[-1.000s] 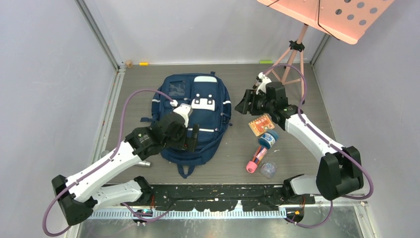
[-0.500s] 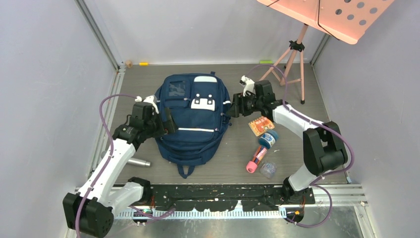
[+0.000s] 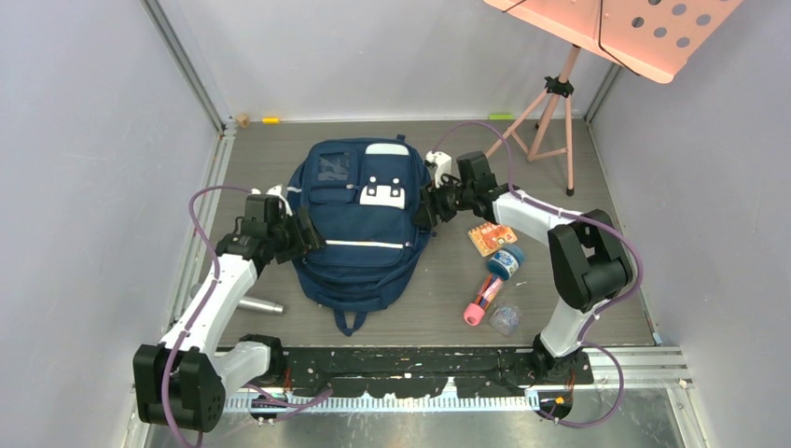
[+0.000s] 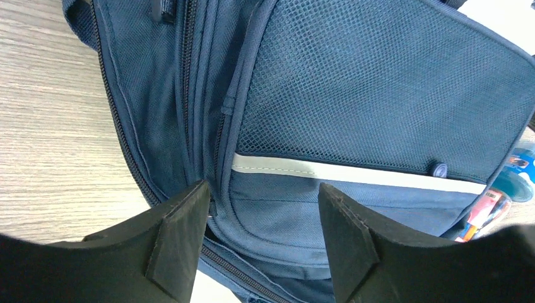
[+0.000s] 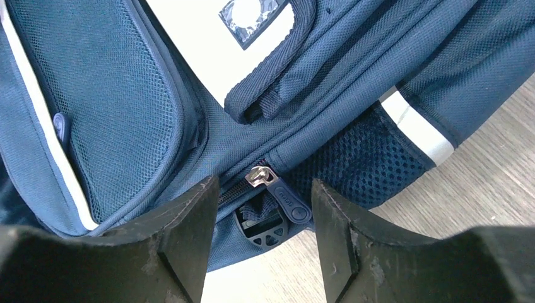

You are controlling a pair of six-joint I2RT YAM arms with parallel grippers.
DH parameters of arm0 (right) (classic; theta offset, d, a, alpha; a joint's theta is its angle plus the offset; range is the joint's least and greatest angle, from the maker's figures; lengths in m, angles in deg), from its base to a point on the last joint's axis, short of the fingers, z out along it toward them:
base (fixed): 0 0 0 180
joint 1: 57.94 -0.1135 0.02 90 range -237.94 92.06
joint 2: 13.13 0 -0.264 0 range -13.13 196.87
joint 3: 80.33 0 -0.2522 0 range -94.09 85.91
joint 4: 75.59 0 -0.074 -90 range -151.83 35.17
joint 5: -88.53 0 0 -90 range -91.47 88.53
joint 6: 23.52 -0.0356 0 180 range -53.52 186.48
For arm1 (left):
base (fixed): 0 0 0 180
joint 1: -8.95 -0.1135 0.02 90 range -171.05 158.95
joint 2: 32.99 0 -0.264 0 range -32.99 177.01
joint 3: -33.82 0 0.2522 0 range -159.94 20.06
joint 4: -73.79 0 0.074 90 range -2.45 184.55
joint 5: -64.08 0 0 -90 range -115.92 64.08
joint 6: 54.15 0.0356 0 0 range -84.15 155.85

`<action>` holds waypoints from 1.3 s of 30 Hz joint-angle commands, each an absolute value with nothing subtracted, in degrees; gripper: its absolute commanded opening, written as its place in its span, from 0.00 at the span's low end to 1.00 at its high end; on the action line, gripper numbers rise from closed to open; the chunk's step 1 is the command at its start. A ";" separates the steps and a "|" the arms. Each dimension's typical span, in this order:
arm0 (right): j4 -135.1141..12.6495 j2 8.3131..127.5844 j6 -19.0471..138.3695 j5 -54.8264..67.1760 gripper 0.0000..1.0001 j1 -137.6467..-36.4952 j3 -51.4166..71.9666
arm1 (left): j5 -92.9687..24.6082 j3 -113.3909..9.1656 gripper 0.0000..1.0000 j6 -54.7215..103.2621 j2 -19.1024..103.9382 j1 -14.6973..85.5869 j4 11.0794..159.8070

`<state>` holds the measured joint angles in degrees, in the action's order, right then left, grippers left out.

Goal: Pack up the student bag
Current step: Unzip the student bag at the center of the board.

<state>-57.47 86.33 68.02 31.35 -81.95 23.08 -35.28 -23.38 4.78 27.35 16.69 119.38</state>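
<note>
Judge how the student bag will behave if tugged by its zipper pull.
Probably floppy: the student bag is soft woven fabric with folds and mesh, so it would likely bunch rather than hold shape. Lying flat, it may slide on the table unless pinned.

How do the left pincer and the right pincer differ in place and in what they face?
The left pincer is at the bag's left side, the right pincer at its right side. The right pincer faces a zipper pull; the left pincer faces a mesh pocket. Both are open.
</note>
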 commanded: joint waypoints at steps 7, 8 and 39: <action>-56.22 88.93 72.97 33.52 0.52 -82.39 19.45 | -37.28 -22.07 0.49 5.40 29.72 15.86 114.81; -55.99 89.09 73.06 33.47 0.51 -82.40 19.48 | -37.46 -22.05 0.47 5.28 29.94 15.81 114.61; -49.69 79.04 57.95 28.70 0.01 -84.49 28.72 | -31.65 -20.84 0.00 1.65 18.93 14.70 115.64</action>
